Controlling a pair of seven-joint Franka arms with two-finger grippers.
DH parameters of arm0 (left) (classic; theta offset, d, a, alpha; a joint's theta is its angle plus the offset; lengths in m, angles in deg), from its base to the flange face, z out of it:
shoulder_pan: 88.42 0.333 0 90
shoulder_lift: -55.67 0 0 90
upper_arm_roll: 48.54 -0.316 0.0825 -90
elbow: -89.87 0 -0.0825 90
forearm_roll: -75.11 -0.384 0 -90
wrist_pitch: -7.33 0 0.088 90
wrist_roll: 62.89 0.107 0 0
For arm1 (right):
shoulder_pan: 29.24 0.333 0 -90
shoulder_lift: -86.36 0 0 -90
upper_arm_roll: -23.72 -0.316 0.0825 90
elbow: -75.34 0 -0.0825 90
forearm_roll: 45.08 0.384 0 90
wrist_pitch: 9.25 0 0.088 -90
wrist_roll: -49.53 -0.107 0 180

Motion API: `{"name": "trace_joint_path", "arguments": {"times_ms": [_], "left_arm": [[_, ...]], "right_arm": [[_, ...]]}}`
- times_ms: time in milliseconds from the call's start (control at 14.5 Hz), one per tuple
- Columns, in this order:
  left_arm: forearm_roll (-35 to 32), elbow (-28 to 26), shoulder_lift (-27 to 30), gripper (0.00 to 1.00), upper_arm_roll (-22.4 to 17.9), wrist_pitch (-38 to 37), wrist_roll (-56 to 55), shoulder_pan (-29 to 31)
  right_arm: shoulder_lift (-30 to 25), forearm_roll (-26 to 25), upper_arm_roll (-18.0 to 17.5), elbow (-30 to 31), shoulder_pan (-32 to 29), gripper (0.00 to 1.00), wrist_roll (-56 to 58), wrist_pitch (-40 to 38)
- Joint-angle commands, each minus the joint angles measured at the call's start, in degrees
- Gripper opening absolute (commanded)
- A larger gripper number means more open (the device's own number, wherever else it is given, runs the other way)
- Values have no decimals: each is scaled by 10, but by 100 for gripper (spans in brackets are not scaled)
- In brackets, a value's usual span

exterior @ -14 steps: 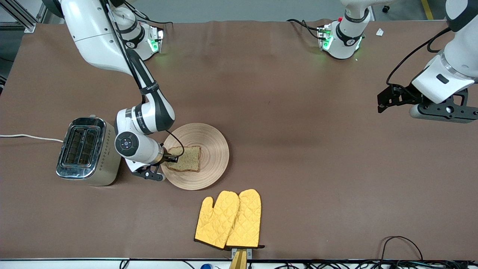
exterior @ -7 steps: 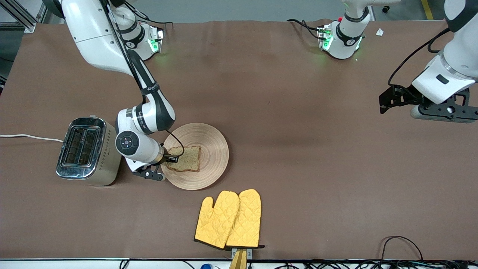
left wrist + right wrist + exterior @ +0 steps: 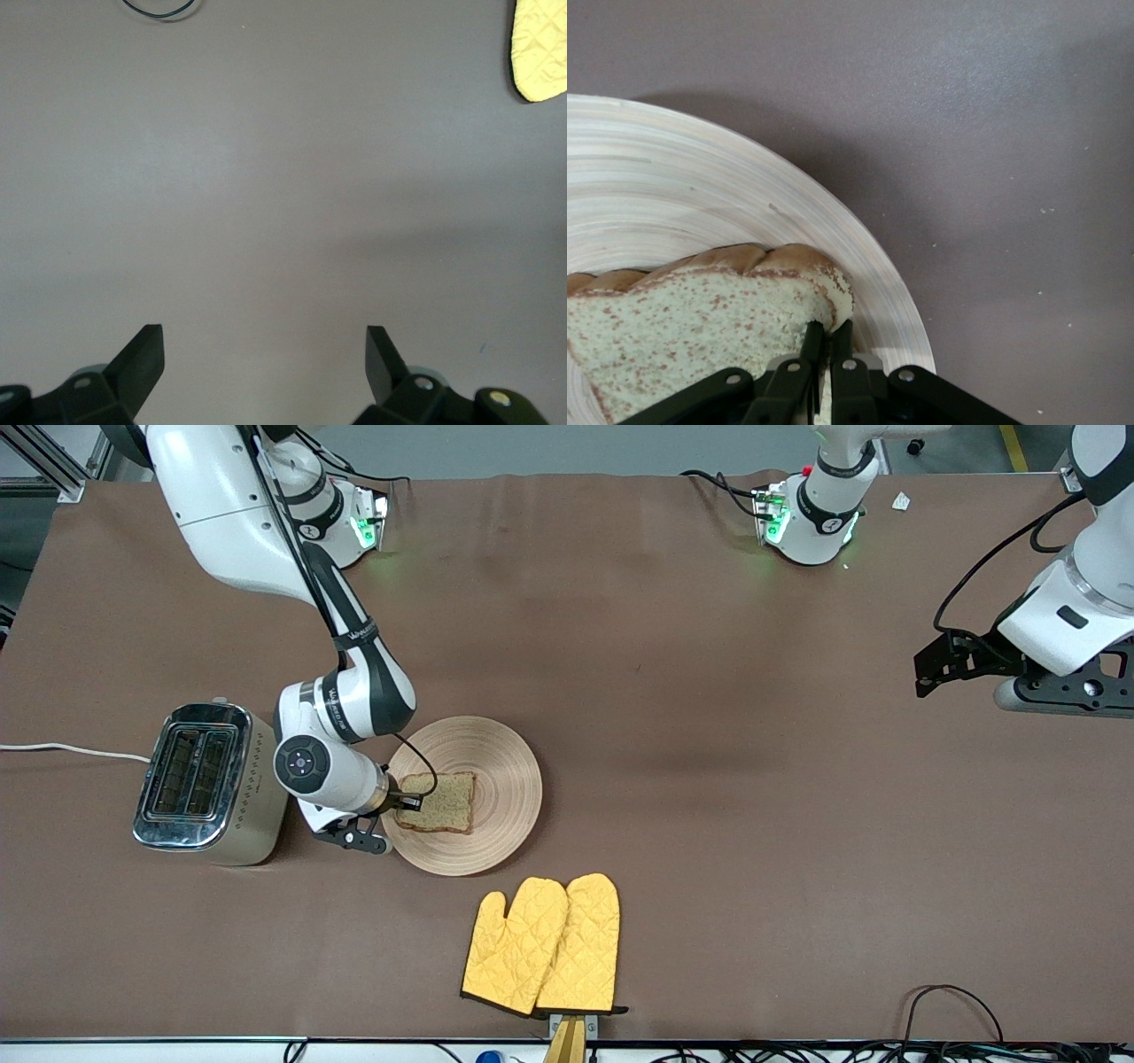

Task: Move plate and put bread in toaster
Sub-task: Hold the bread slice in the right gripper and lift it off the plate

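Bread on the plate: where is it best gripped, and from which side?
By the crust edge facing the toaster. The bread lies flat on the plate, so a low sideways pinch across its thickness probably suits it better than a grab from above. The right hand is shut on that edge now, fingers across the slice. The left hand waits open over bare table.

You are looking at a table (image 3: 673, 691) under a brown cloth, evenly lit. Near its front edge lies a pair of yellow oven mitts (image 3: 542, 945). Along that edge black cables (image 3: 952, 1010) trail. Above the table's top edge runs a strip of grey floor (image 3: 567, 447).
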Motion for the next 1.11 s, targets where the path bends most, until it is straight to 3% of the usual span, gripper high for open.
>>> {"name": "trace_joint_path", "arguments": {"times_ms": [0,207,622,829,1037], "left_arm": [[-8,19,-4,100,-3,-9,3,1],[-6,20,-3,100,-3,-12,-4,2],[-7,25,-5,100,-3,-12,1,7],[-7,25,-5,100,-3,-13,1,7],[-7,25,-6,100,-3,-12,1,7]], "right_arm": [[-2,5,1,10,-3,0,-5,3],[-7,6,1,3,-6,0,-1,-5],[-38,12,3,-47,-4,0,-8,-111],[-57,3,8,-98,-5,0,-8,-201],[-86,-60,14,-102,-5,0,-4,-216]]}}
